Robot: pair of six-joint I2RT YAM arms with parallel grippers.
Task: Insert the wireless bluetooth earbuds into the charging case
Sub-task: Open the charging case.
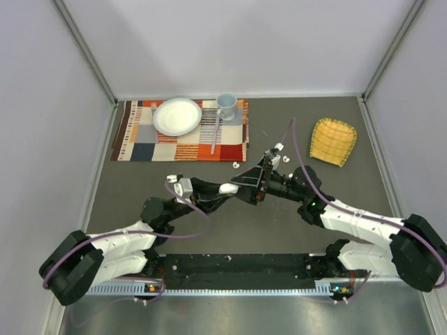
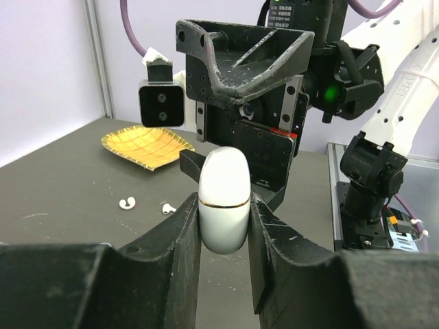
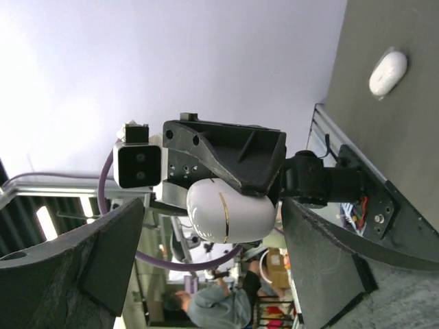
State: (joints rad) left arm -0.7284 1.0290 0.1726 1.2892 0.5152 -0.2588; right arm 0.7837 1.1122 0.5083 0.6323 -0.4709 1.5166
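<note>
My left gripper (image 2: 223, 223) is shut on the charging case (image 2: 223, 199), a smooth white oval with a thin gold seam, its lid closed, held above the table. In the top view the case (image 1: 228, 188) sits at the left gripper's (image 1: 222, 190) tip, mid-table. My right gripper (image 1: 253, 183) faces it, open. In the right wrist view its fingers (image 3: 103, 253) stand wide on either side of the case (image 3: 230, 209) without touching it. Two white earbuds (image 2: 127, 203) (image 2: 167, 208) lie on the dark table beyond; they also show from above (image 1: 236, 165) (image 1: 285, 159).
A striped placemat (image 1: 140, 139) at the back left carries a white plate (image 1: 177, 116), a pale blue cup (image 1: 225, 105) and a spoon (image 1: 215, 129). A yellow woven basket (image 1: 333, 141) lies at the back right. White walls enclose the table.
</note>
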